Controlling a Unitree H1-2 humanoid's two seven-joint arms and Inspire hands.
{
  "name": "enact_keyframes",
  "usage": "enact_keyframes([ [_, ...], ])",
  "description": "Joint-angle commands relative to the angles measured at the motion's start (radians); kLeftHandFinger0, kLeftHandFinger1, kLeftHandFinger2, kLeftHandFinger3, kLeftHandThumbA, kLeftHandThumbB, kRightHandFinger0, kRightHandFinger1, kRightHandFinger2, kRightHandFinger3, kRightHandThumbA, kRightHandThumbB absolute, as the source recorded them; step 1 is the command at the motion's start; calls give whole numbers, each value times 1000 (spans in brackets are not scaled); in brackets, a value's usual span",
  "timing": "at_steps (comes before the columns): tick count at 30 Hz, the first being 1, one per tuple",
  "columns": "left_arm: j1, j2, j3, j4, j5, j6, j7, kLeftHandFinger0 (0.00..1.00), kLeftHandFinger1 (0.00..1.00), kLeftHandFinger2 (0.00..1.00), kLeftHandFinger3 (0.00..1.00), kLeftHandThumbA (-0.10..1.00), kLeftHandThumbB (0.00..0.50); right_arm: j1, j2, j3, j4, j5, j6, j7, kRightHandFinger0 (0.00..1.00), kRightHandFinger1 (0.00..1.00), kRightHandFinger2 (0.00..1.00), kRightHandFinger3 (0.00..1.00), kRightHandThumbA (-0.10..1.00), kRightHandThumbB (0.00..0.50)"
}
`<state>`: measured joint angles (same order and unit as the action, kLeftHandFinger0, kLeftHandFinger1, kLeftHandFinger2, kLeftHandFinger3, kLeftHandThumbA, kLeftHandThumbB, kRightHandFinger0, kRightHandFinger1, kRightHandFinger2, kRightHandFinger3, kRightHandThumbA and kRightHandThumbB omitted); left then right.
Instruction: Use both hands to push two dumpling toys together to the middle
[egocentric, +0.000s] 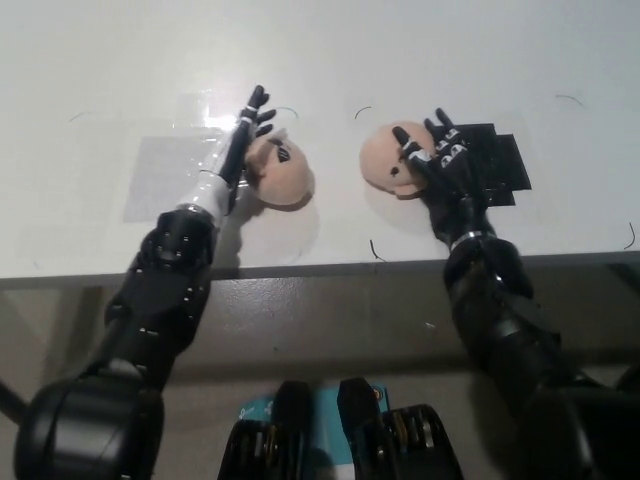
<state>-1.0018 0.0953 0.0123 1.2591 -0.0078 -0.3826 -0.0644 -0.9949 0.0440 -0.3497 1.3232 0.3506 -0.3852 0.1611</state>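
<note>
Black patch (497, 165) lies beside the right hand (437, 160); both hands are open, each touching its dumpling toy (385, 160).

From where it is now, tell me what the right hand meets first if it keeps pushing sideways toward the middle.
The right hand already rests against the right dumpling toy. Carried on inward, that toy would likely meet the left dumpling toy first; the table between them looks free.

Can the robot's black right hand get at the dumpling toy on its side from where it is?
Probably yes: the right hand already lies against the outer side of the right dumpling toy, with nothing between them.
</note>
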Motion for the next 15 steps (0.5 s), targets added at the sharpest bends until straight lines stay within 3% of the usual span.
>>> enact_keyframes([
  [1,-50,-5,1,-29,2,-21,26,1000,1000,1000,1000,1000,360,-60,10,2,-10,13,-17,18,1000,1000,1000,1000,1000,170],
  [5,-59,-20,3,-26,0,-17,23,1000,1000,1000,1000,1000,358,-62,15,0,-10,16,-17,26,1000,1000,1000,1000,1000,147],
  [10,-70,-41,4,-28,-2,0,30,1000,1000,1000,1000,1000,375,-71,28,-8,-6,26,-4,17,1000,1000,1000,1000,923,172],
  [15,-87,-54,-10,-9,16,-8,50,1000,1000,1000,1000,1000,412,-80,47,-5,2,24,-16,10,1000,1000,1000,1000,931,177],
])
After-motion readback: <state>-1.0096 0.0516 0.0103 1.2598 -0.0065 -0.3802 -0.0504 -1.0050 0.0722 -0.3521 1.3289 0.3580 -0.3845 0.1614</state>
